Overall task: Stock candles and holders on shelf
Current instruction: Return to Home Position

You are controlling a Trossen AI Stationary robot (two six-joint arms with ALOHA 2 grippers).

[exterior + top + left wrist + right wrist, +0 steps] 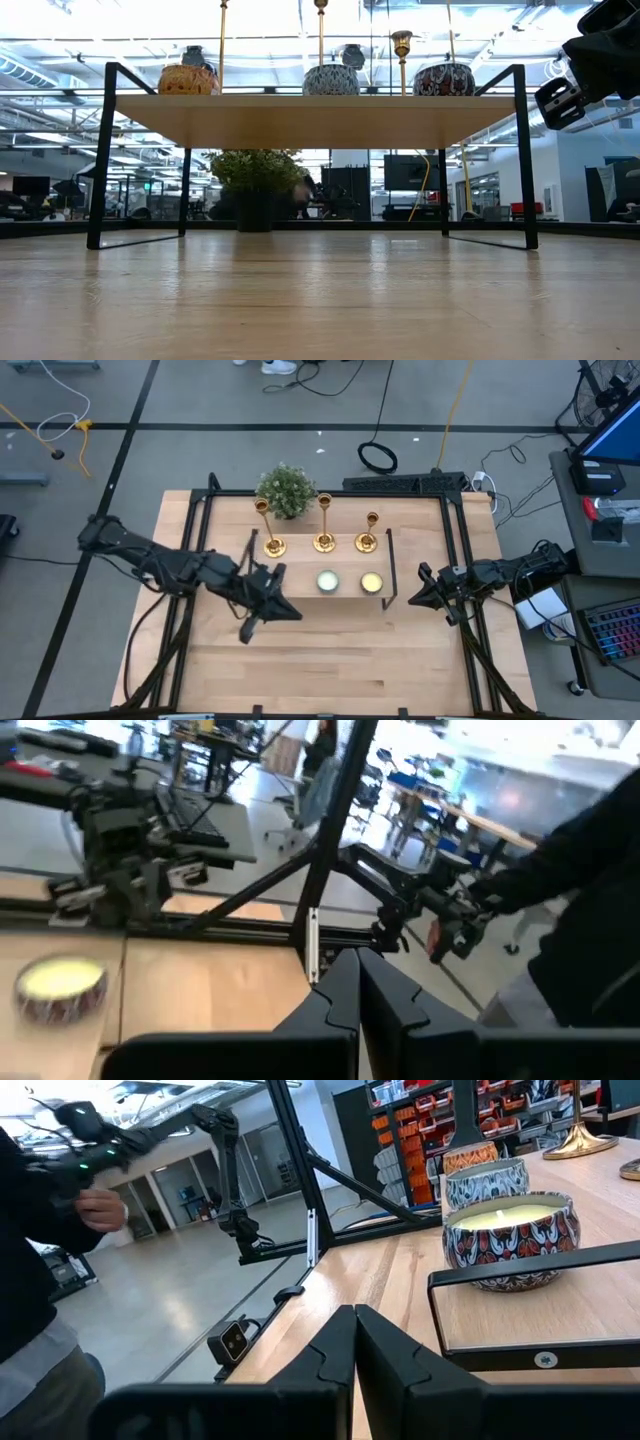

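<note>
Stocking apparently done; now on return-to-home step. Left gripper [356, 970] closed on nothing, poised above L front part of shelf [320, 120], absent from low view so prob. raised well clear of the board. Orange-patterned candle [188, 79] seemingly right beneath it, masked by L arm [170, 565] in high view; pale-wax candle [327, 581] and yellow-wax candle [371, 582] further along the board, on the side toward R arm [500, 572]. Three gold candlesticks [323, 542] in a row beyond the candles, away from both grippers, w/ small potted plant [285, 490] on desk [330, 660] behind them. Right gripper [354, 1325] also closed, empty, just off shelf's R end near black leg [525, 150], yellow-wax candle the closest item ahead of it. Nothing left to place, by the look of it. Next: L arm, already high above orange-patterned candle, just draws back and down toward own side of desk; R arm stays where it is. Risk, as a guess: low sideways swing clipping that candle or a leg.
</note>
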